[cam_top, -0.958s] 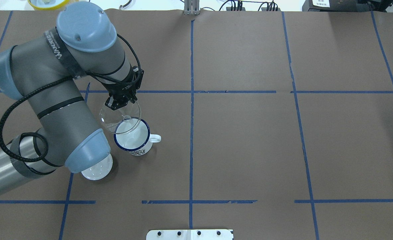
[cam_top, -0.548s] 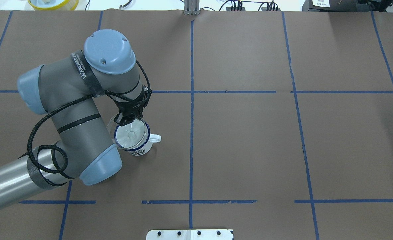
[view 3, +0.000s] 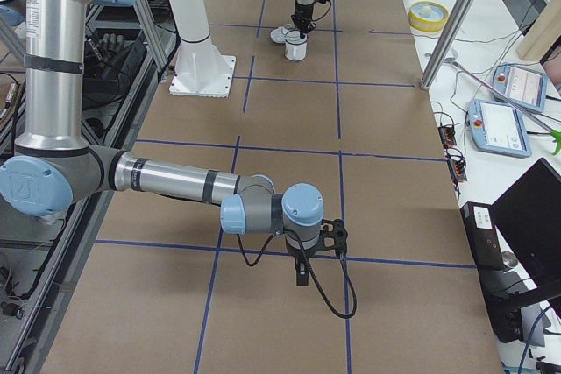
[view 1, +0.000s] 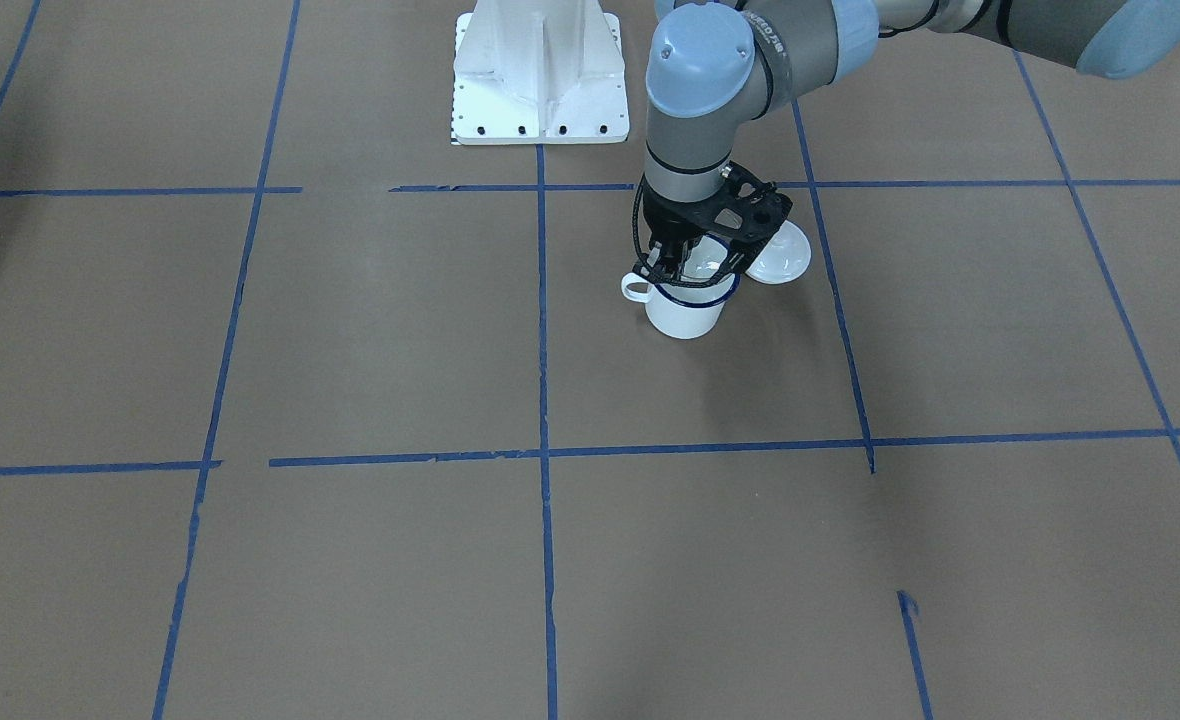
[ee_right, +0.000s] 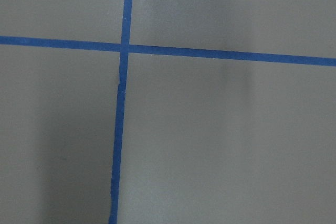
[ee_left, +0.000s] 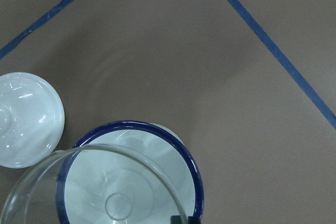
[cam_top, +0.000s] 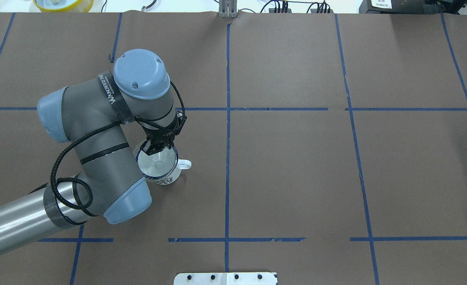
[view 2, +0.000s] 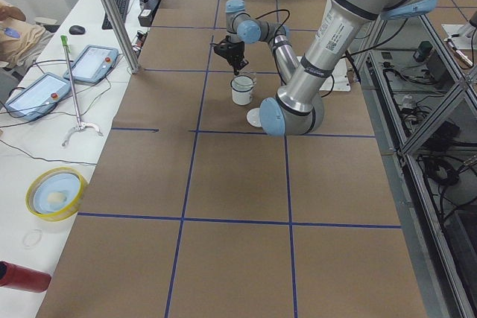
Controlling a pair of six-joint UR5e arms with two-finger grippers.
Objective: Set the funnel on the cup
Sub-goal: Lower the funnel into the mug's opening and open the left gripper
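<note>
Left gripper [cam_top: 154, 149]: fingers clamped on the far rim of the funnel [ee_left: 105, 182], pointing down.
Funnel: clear, spout down over the mouth of the cup [view 1: 685, 312]; whether it rests on the rim is unclear.
Cup: upright on the brown table [cam_top: 297, 158], handle toward the robot's right.
Lid [ee_left: 23, 119]: white, domed, just beside the cup.
Right gripper [view 3: 302, 271]: low over the table, well apart; jaws impossible to judge.

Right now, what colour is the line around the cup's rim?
Dark blue, on the otherwise white cup; the left wrist view shows it best.
</note>
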